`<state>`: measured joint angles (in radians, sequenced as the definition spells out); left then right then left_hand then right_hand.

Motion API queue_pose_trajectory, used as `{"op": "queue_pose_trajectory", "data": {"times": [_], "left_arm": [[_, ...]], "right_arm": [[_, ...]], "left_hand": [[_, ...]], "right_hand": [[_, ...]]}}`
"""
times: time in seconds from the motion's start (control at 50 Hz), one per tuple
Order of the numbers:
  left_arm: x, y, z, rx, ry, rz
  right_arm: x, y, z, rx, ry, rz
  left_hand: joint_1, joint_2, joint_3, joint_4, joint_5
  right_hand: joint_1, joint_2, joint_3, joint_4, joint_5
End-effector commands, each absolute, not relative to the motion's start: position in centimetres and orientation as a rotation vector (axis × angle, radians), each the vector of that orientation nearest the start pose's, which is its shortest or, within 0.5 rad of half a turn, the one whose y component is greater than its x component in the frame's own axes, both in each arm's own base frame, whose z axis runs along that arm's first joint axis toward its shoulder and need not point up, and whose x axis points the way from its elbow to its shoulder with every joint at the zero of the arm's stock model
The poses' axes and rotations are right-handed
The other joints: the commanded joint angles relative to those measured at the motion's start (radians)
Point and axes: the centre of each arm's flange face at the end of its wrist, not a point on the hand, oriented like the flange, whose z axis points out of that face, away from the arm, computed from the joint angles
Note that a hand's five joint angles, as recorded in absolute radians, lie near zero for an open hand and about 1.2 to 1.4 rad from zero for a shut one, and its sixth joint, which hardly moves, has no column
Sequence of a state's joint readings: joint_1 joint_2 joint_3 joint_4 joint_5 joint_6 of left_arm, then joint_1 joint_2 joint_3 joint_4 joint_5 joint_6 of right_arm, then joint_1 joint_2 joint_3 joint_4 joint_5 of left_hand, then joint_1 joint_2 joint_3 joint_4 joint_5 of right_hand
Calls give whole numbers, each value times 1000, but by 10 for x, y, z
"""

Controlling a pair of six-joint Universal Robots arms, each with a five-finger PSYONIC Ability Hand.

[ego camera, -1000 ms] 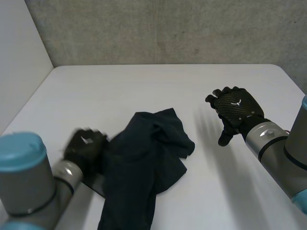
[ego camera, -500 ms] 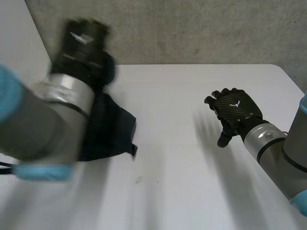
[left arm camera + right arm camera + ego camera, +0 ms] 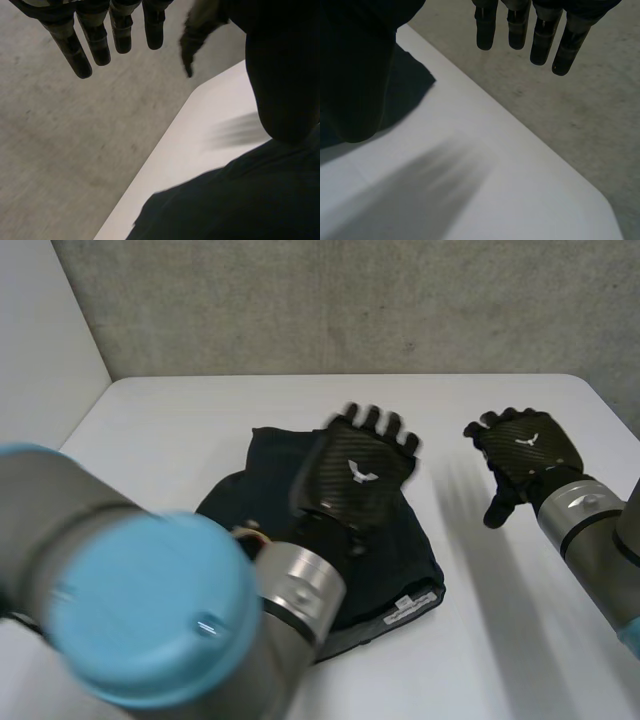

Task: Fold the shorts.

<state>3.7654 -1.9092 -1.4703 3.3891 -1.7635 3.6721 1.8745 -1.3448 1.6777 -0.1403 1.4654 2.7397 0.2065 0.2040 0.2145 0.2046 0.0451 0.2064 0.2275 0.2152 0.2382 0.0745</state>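
Since half a second ago the left hand (image 3: 355,475) has swung from high at the left down to the middle of the table (image 3: 180,420), and the shorts (image 3: 260,475), which then hung from it, now lie on the table in a dark, rumpled heap. That hand is above the heap, back up, with its fingers spread toward the far edge and holding nothing. In the left wrist view its fingers (image 3: 100,45) are straight and apart, with the shorts (image 3: 235,205) below the palm and the table (image 3: 200,130) beyond them. A pale label (image 3: 410,606) shows at the heap's near right edge. The left arm (image 3: 150,610) crosses the near side of the shorts.

The right hand (image 3: 525,450) has shifted slightly right and farther back. It hovers over bare table, apart from the shorts, with loose fingers and thumb pointing down. In the right wrist view its fingers (image 3: 540,35) are straight, apart, and hold nothing above the table (image 3: 495,200).
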Motion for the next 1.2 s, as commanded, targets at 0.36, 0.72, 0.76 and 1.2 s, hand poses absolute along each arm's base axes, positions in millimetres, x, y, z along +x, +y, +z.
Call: {"op": "queue_pose_trajectory", "data": {"times": [0.36,0.72,0.76,1.2], "left_arm": [[-276,-188,228,978,2207,-2052],[-265,-194,223,913,2184,-2072],[-262,-195,224,900,2181,-2074],[-257,-200,224,867,2176,-2072]], "right_arm": [[264,-241,161,-1115,2262,-1544],[276,-307,179,-941,2213,-1751],[269,-318,181,-963,2252,-1760],[218,-456,199,-765,2335,-2277]], "left_hand": [[-22,-20,-30,-20,-36],[-22,-20,-30,-20,-36],[-22,-20,-30,-20,-36],[-25,-23,-33,-23,-38]], "right_hand": [[541,520,532,509,499],[1190,1169,1181,1158,1147],[1190,1169,1181,1158,1147],[590,569,581,558,547]]}}
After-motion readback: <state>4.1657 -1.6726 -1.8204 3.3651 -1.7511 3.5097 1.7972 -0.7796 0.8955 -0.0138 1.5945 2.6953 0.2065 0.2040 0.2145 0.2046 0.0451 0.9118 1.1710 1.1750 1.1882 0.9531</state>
